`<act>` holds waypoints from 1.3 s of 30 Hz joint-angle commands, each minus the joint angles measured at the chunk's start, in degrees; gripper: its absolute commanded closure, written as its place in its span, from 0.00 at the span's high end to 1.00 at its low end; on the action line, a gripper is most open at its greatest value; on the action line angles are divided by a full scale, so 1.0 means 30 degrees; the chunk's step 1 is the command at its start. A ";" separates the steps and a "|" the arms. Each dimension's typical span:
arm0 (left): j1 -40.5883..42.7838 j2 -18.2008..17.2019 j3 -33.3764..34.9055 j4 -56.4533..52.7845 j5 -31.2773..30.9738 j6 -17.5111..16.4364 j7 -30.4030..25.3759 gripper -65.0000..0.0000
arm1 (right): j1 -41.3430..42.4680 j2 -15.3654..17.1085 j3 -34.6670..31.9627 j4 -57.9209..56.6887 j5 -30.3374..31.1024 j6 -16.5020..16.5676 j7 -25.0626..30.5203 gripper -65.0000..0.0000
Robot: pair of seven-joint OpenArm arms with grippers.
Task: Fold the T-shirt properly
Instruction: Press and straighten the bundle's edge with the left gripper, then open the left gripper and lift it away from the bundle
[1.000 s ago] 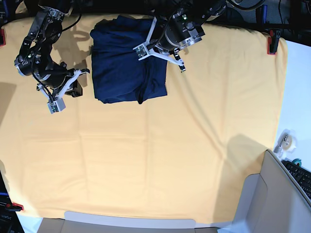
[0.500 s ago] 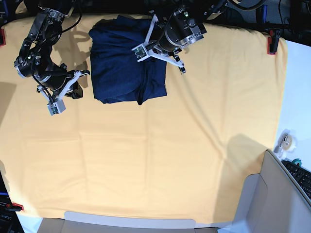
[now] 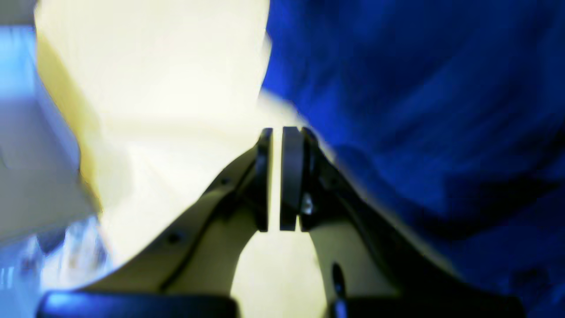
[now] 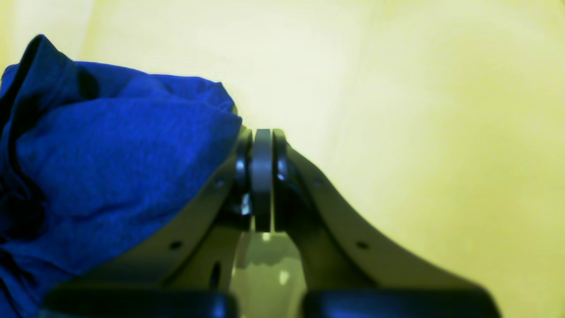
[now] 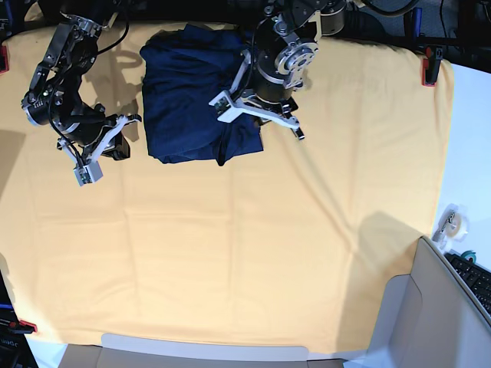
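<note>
The dark navy T-shirt (image 5: 184, 92) lies folded into a rough rectangle at the back of the yellow-orange cloth (image 5: 245, 253). My left gripper (image 5: 222, 107) hovers just off the shirt's right edge. In the left wrist view the left gripper (image 3: 276, 176) has its pads nearly touching with nothing between them, and the T-shirt (image 3: 419, 110) fills the right side. My right gripper (image 5: 83, 170) hangs over bare cloth just left of the shirt. In the right wrist view the right gripper (image 4: 262, 176) is shut and empty, with the T-shirt (image 4: 110, 168) bunched to its left.
Red clamps (image 5: 427, 67) pin the cloth at its edges. A tape roll (image 5: 453, 222) and a keyboard (image 5: 476, 280) sit on the white table at the right. A grey box (image 5: 430, 322) stands at the front right corner.
The left arm has swung toward the front, carrying its gripper to just off the shirt's right edge. The right gripper shifted slightly. The shirt lies as before.
</note>
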 commanded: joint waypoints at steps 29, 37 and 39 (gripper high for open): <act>-0.0246 0.1119 0.1350 -0.2173 0.0005 -0.1815 -0.0259 0.03 | -0.0101 -0.0161 0.0062 0.0379 0.0296 0.0016 0.0396 0.00; 0.0604 -0.0405 0.1086 -0.2056 0.0064 -0.1815 0.0913 0.03 | -0.0130 -0.0074 0.0092 0.0379 0.0179 0.0016 0.0396 0.00; 0.0692 -0.0668 0.1086 -0.1792 0.0093 -0.1815 0.1060 0.03 | -0.0130 -0.0074 0.0092 0.0379 0.0179 0.0016 0.0396 0.00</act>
